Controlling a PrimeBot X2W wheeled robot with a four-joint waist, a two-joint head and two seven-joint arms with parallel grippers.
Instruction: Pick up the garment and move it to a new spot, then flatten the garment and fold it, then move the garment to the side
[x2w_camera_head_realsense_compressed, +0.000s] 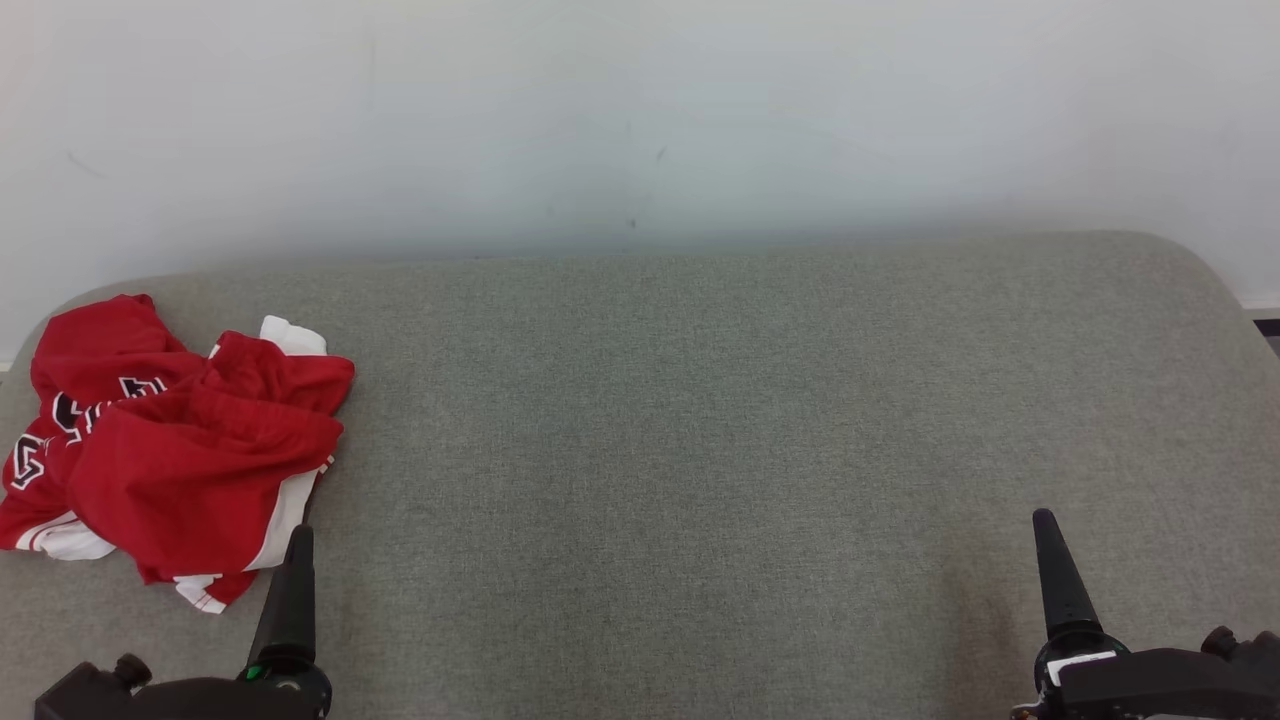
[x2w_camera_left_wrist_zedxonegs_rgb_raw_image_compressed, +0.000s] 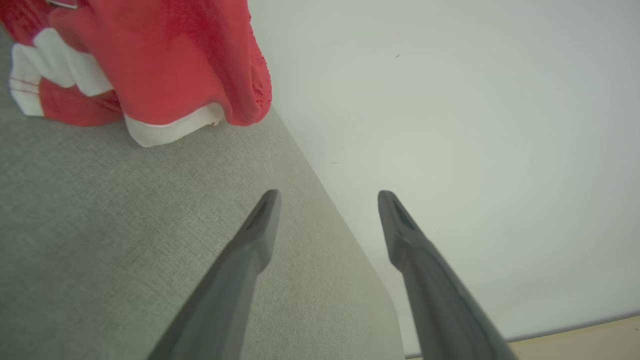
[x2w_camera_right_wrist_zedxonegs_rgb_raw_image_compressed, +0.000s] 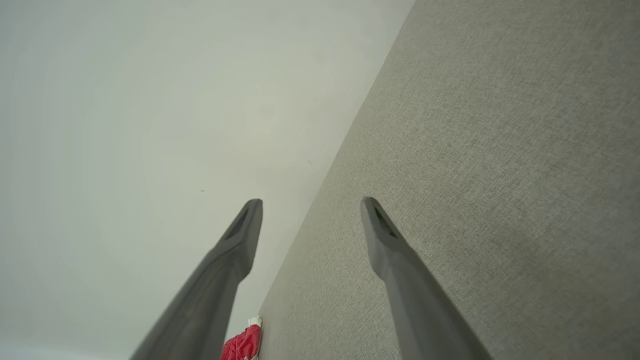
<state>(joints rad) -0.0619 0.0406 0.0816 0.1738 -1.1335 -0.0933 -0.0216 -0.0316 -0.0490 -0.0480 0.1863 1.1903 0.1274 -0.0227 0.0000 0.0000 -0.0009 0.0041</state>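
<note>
We see a grey upholstered surface (x2w_camera_head_realsense_compressed: 720, 430) spanning the frame, with the crumpled red-and-white garment (x2w_camera_head_realsense_compressed: 170, 450) lying at its left edge. Our left gripper (x2w_camera_left_wrist_zedxonegs_rgb_raw_image_compressed: 327, 197) and right gripper (x2w_camera_right_wrist_zedxonegs_rgb_raw_image_compressed: 311, 205) both have their fingers spread apart, holding nothing.

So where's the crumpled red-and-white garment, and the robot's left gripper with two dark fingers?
crumpled red-and-white garment (x2w_camera_head_realsense_compressed: 200, 470): head view, on its red front fold.
left gripper (x2w_camera_left_wrist_zedxonegs_rgb_raw_image_compressed: 327, 194): left wrist view, midway between its two open fingertips.
</note>
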